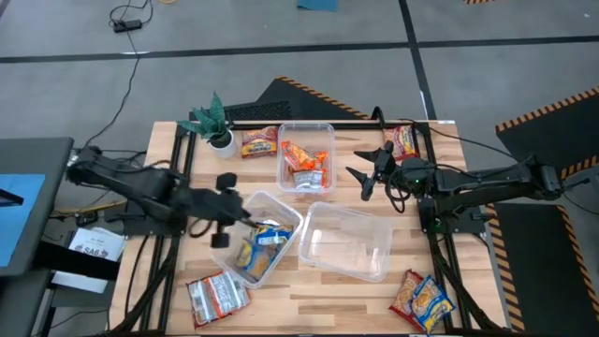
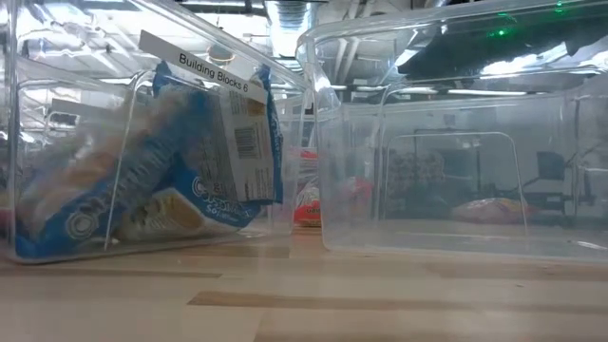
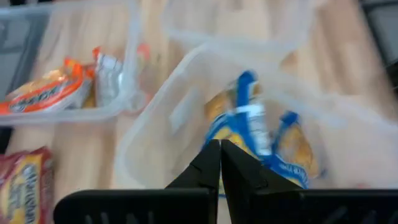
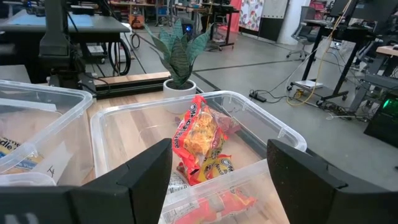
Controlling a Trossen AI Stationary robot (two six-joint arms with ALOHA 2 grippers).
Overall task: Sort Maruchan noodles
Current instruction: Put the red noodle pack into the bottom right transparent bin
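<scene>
Maruchan noodles lie in and around three clear tubs. Yellow-and-blue packets (image 1: 262, 241) fill the left tub (image 1: 281, 201), and one leans on its wall (image 2: 242, 133). Orange packets (image 1: 304, 161) sit in the far tub (image 1: 329, 131). The right tub (image 1: 374, 225) holds nothing. Loose packets lie flat on the table: three red ones (image 1: 259, 140) (image 1: 404, 140), a red-and-silver one (image 1: 217, 295) and a yellow one (image 1: 423, 300). My left gripper (image 1: 227, 223) (image 3: 219, 155) is shut and holds nothing, above the left tub's left rim. My right gripper (image 1: 372, 167) (image 4: 221, 180) stands open beside the far tub's right side.
A small potted plant (image 1: 217, 122) stands at the far left of the table, next to the far tub. The table's dark frame rails (image 1: 178, 140) run along its left and right sides. Bare wood shows between the loose near packets, in front of the tubs (image 1: 318, 300).
</scene>
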